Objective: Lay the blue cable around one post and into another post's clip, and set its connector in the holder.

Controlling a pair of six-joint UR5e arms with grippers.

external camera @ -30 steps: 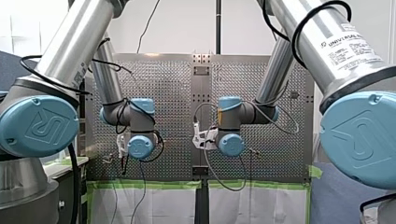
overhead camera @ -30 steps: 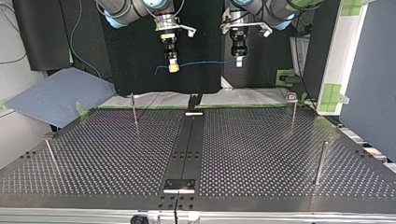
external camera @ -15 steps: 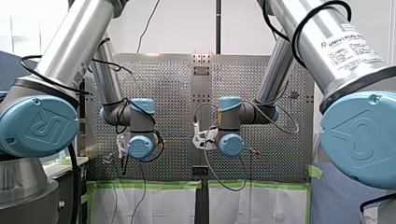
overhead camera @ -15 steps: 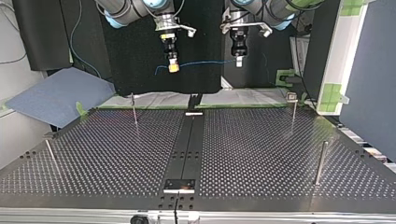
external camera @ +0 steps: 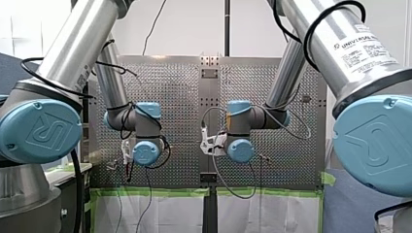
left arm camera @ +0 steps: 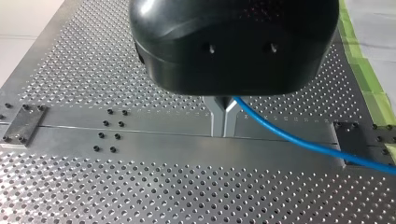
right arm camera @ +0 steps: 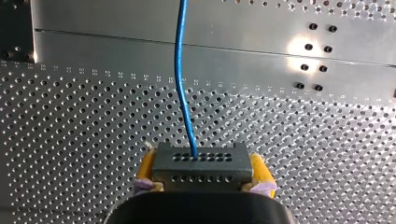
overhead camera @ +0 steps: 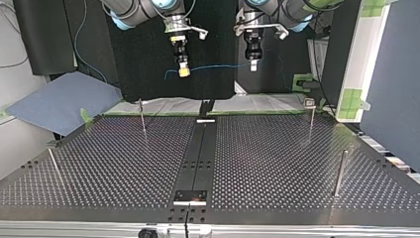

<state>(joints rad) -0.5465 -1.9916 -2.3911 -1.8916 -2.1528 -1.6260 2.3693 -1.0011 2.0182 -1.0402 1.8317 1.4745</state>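
In the top view both grippers hang high above the table's far edge, with the blue cable [overhead camera: 218, 66] strung between them. My right gripper [overhead camera: 183, 71] has yellow pads [right arm camera: 146, 169] and is shut on the dark grey connector [right arm camera: 201, 169]. The cable [right arm camera: 180, 70] runs out of the connector, ahead over the plate. My left gripper [overhead camera: 253, 65] has thin metal fingers. In the left wrist view this gripper [left arm camera: 223, 133] has its fingers together on the cable [left arm camera: 299, 140], which trails off to one side.
Thin posts stand on the perforated table [overhead camera: 277, 168]: one far left [overhead camera: 142, 117], one far right with a clip on top [overhead camera: 310, 105], one near right [overhead camera: 339, 173], one near left [overhead camera: 53, 164]. A dark centre strip [overhead camera: 200, 153] carries small plates at both ends.
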